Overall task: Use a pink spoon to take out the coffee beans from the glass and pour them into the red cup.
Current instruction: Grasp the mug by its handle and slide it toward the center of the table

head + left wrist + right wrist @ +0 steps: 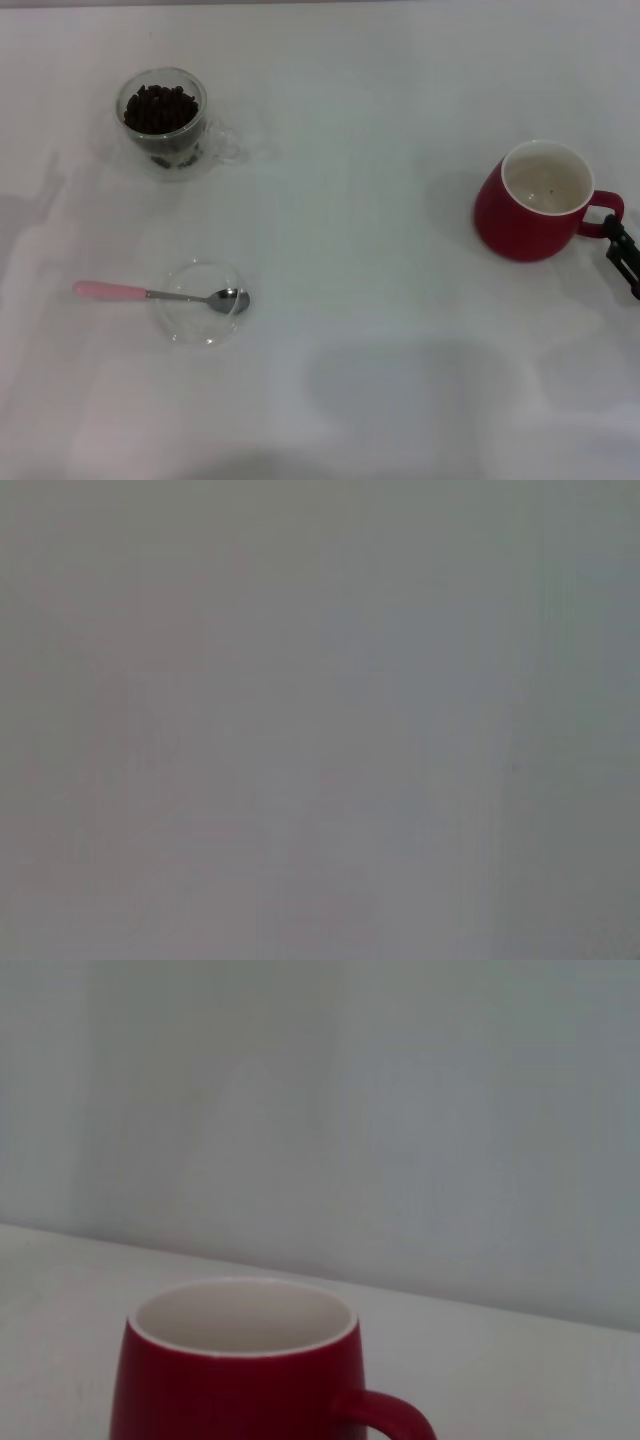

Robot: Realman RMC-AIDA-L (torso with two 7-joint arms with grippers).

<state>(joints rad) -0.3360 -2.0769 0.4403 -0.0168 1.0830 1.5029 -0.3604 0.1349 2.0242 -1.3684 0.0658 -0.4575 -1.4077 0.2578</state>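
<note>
The glass (pixel 178 155) stands at the far left of the white table and is full of coffee beans (pixel 160 108). The pink spoon (pixel 110 291) lies nearer me on the left, its silver bowl resting over a shallow clear dish (pixel 198 325). The red cup (pixel 525 220) stands upright on the right with its handle pointing toward the right edge; it also shows in the right wrist view (pixel 240 1385). My right gripper (pixel 620 255) is just beside that handle at the right edge. My left gripper is out of view.
The white table (pixel 360 300) stretches between the left group and the red cup. The left wrist view shows only a plain grey surface. A pale wall stands behind the cup in the right wrist view.
</note>
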